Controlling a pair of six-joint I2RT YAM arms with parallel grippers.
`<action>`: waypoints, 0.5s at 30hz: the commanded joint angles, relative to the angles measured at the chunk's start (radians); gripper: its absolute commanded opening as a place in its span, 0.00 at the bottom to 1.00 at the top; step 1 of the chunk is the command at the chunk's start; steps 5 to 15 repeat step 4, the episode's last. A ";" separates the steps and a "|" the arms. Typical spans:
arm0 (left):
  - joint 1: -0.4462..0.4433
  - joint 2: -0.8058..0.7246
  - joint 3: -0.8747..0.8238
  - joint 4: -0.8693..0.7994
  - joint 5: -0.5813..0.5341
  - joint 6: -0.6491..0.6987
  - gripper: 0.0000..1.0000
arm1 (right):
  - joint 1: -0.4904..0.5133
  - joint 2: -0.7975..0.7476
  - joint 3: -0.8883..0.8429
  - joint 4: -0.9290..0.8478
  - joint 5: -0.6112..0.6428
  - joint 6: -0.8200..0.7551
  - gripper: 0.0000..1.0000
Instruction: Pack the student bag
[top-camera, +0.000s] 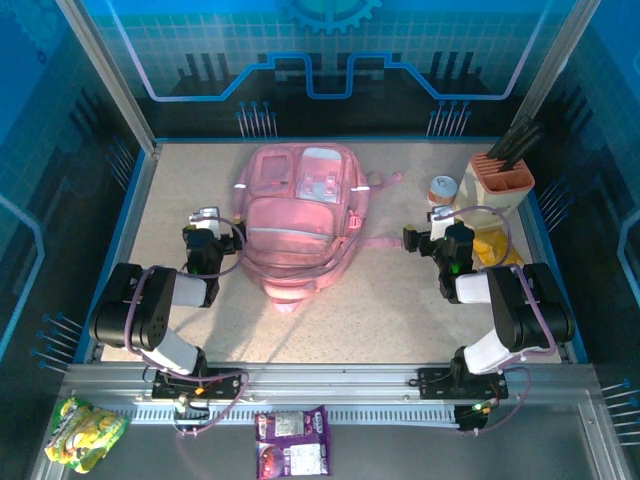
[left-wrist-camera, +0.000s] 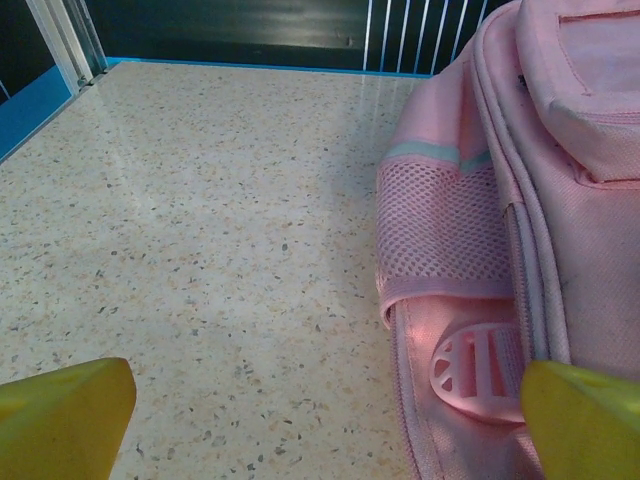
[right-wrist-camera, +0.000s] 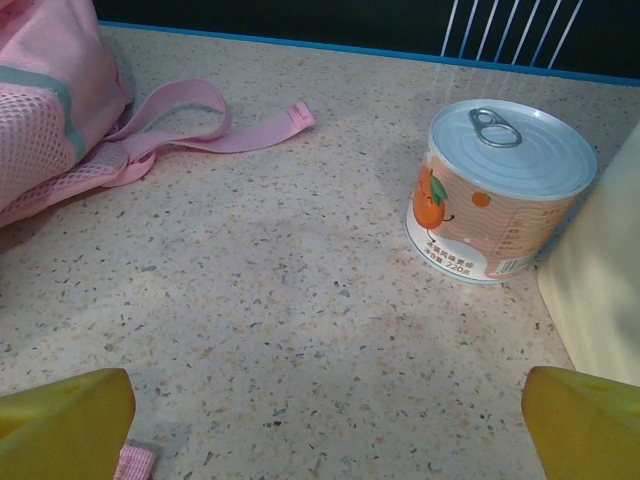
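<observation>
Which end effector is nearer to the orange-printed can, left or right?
Right. The right end effector faces the can closely; the left end effector is across the student bag.

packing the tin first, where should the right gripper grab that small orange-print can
Probably the curved side wall of the small upright orange-print metal can, from above, with the right gripper spanning its near and far sides: the lid is flat, and the pale yellow container crowds its right.
</observation>
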 joint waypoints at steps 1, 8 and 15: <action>0.003 0.000 0.019 -0.001 0.024 -0.008 0.99 | -0.018 -0.002 0.020 0.021 -0.040 -0.006 1.00; 0.003 0.001 0.019 -0.002 0.024 -0.008 0.99 | -0.015 -0.003 0.018 0.025 -0.036 -0.009 1.00; 0.003 0.001 0.019 -0.002 0.024 -0.008 0.99 | -0.015 -0.003 0.018 0.025 -0.036 -0.009 1.00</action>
